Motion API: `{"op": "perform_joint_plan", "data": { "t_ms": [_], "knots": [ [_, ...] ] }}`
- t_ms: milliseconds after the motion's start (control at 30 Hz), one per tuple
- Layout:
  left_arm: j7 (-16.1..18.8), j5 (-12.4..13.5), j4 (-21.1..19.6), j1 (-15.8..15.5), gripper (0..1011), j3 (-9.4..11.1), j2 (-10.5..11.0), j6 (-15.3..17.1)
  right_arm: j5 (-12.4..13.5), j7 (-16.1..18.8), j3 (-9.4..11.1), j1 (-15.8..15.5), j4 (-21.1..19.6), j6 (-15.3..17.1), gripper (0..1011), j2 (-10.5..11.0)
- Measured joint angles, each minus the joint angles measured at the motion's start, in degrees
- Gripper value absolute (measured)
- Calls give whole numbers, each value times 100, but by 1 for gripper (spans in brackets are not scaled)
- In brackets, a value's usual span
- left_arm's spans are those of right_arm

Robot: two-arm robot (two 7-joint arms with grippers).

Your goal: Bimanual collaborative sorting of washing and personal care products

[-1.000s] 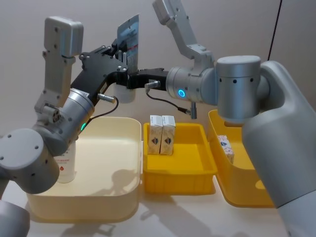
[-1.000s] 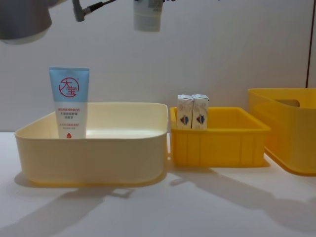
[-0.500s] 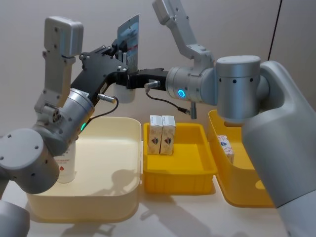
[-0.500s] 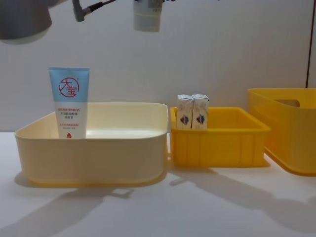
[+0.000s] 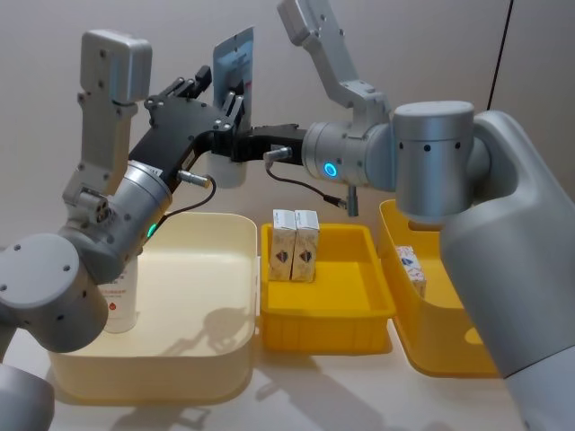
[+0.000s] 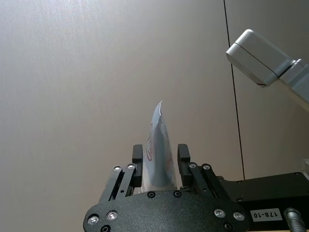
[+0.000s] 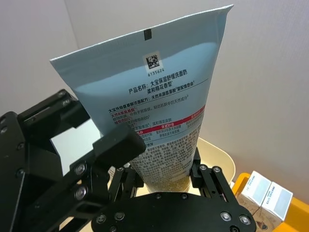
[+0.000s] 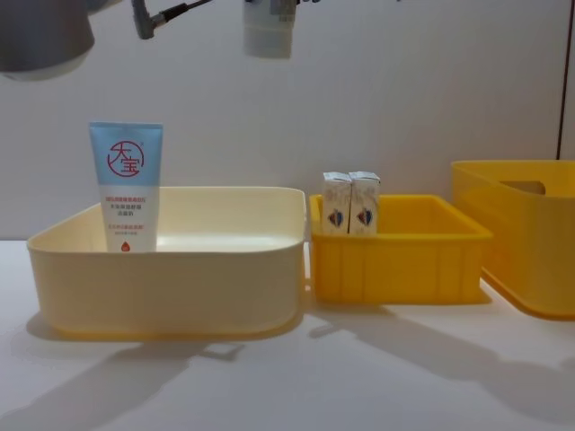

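A pale-blue-and-white squeeze tube (image 5: 234,63) (image 7: 159,106) hangs cap-down high above the bins; its white cap (image 8: 268,31) shows in the chest view. My right gripper (image 5: 243,144) (image 7: 169,176) is shut on its lower part. My left gripper (image 5: 211,90) (image 6: 160,153) straddles the tube (image 6: 159,145), open, with small gaps at both pads. A second tube (image 8: 126,184) (image 5: 117,301) stands in the cream bin's left corner. Two cream cartons (image 5: 295,244) (image 8: 350,204) stand in the small yellow tray. A white red-printed carton (image 5: 411,267) stands in the right yellow bin.
The cream bin (image 5: 193,368) (image 8: 180,287) sits on the left, the small yellow tray (image 5: 323,328) (image 8: 395,265) in the middle, and the taller yellow bin (image 5: 440,346) (image 8: 526,242) on the right. White tabletop lies in front of them.
My left gripper's fingers have spread apart around the tube. The tube, the right gripper and everything in the bins have stayed put.
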Motion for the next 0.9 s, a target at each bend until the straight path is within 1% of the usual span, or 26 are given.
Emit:
{"op": "perform_joint_plan", "data": {
  "t_ms": [33,133,200,233,267,333,400,467,500,533,600,700,900],
  "knots": [
    [0,0,0,0,447,0,0,0,-1,-10,1,3,3,4,507,11],
    [0,0,0,0,501,0,0,0,-5,-47,14,9,3,17,507,30],
    [0,0,0,0,608,0,0,0,-11,-93,38,18,3,38,506,54],
    [0,0,0,0,608,0,0,0,-15,-110,49,20,2,44,506,61],
    [0,0,0,0,668,0,0,0,-24,-140,61,23,0,56,506,70],
    [0,0,0,0,703,0,0,0,-45,-206,98,28,-11,86,506,99],
    [1,0,0,0,792,0,0,0,-71,-281,140,38,-21,123,506,128],
    [1,0,0,0,829,-1,0,0,-90,-332,174,44,-30,147,507,149],
    [1,0,0,0,883,0,0,0,-99,-358,192,46,-34,163,506,161],
    [1,0,0,0,892,-1,0,0,-119,-416,226,53,-38,192,506,187],
    [2,0,0,0,960,0,-1,0,-152,-501,279,72,-41,240,506,226],
    [2,0,0,0,1002,0,0,0,-187,-577,334,100,-40,279,507,272],
    [1,0,0,0,1003,0,0,1,-326,-819,494,255,86,408,507,437]
  ]
}}
